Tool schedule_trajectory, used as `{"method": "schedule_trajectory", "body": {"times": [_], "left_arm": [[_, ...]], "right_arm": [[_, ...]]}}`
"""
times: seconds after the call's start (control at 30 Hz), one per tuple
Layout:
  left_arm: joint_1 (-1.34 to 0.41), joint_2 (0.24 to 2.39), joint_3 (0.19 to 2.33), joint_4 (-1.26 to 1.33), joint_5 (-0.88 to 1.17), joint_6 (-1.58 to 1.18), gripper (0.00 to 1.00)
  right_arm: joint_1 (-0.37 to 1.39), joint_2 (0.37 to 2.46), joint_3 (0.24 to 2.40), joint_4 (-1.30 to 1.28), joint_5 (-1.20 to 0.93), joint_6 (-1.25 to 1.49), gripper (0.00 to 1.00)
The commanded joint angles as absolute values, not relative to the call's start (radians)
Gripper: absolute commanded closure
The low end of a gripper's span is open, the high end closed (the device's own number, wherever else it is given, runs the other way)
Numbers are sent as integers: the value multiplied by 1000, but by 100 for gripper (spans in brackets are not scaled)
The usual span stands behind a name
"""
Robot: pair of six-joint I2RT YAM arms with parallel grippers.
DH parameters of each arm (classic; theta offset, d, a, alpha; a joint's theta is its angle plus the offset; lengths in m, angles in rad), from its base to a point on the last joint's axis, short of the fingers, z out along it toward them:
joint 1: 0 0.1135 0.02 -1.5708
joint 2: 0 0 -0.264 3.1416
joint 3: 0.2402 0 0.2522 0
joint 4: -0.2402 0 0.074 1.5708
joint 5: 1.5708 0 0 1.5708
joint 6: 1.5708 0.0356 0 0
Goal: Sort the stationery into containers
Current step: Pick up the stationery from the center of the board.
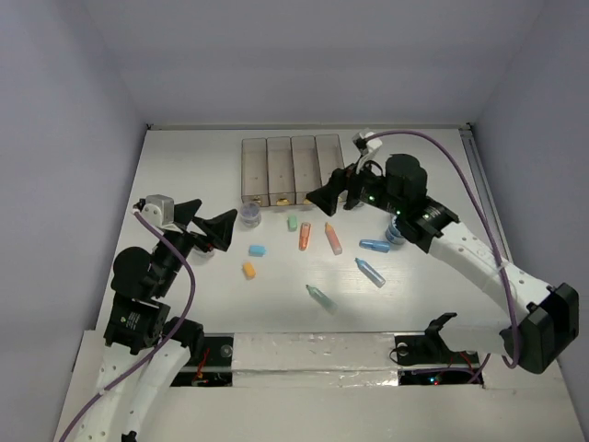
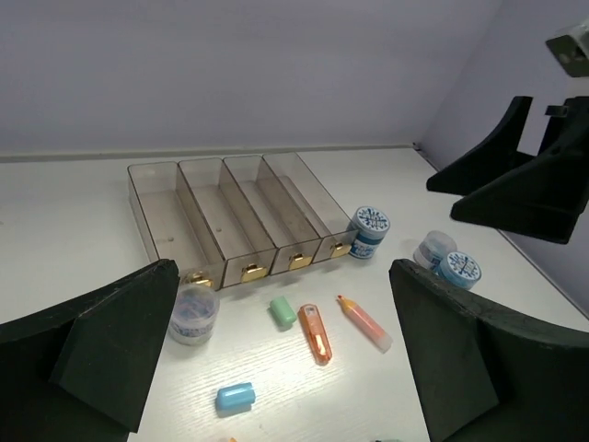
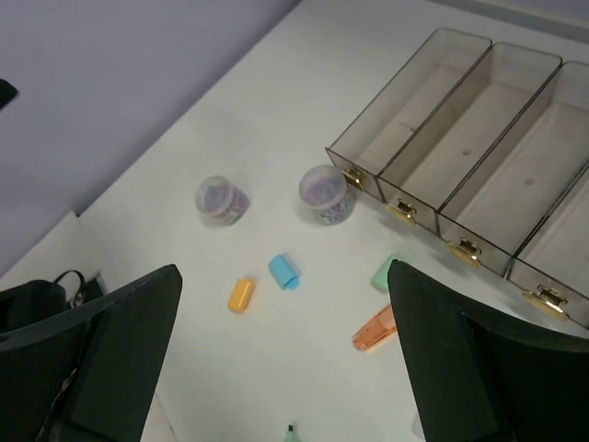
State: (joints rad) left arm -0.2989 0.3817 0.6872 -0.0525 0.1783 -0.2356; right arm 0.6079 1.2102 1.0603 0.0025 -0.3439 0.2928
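Note:
The four joined bins (image 1: 290, 170) stand at the back middle, all empty as seen in the left wrist view (image 2: 230, 216) and the right wrist view (image 3: 479, 175). In front of them lie a jar (image 1: 248, 216), a green eraser (image 1: 293, 222), an orange marker (image 1: 304, 237), a pink marker (image 1: 333, 238), a blue eraser (image 1: 257, 250), an orange eraser (image 1: 248, 270), two blue markers (image 1: 373, 245) (image 1: 370, 273) and a teal marker (image 1: 320, 296). My left gripper (image 1: 210, 224) is open and empty, left of the jar. My right gripper (image 1: 333, 191) is open and empty above the bins' front right corner.
The left wrist view shows a jar (image 2: 369, 232) at the bins' right front corner and two more jars (image 2: 457, 269) further right, under my right arm. The right wrist view shows a second jar (image 3: 221, 200) left of the first (image 3: 324, 194). Walls enclose the table.

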Motion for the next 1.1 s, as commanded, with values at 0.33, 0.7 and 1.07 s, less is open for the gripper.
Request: {"method": "schedule_trajectory", "body": {"times": [0.33, 0.7, 1.07], "left_arm": [[-293, 327, 745, -94, -80, -242, 1], [-293, 288, 756, -126, -221, -261, 1], [-293, 273, 761, -124, -230, -264, 1]], "right_arm": [[902, 1695, 1436, -80, -172, 170, 0], [1049, 2144, 1860, -250, -106, 98, 0], [1087, 2416, 2131, -308, -139, 71, 0]]}}
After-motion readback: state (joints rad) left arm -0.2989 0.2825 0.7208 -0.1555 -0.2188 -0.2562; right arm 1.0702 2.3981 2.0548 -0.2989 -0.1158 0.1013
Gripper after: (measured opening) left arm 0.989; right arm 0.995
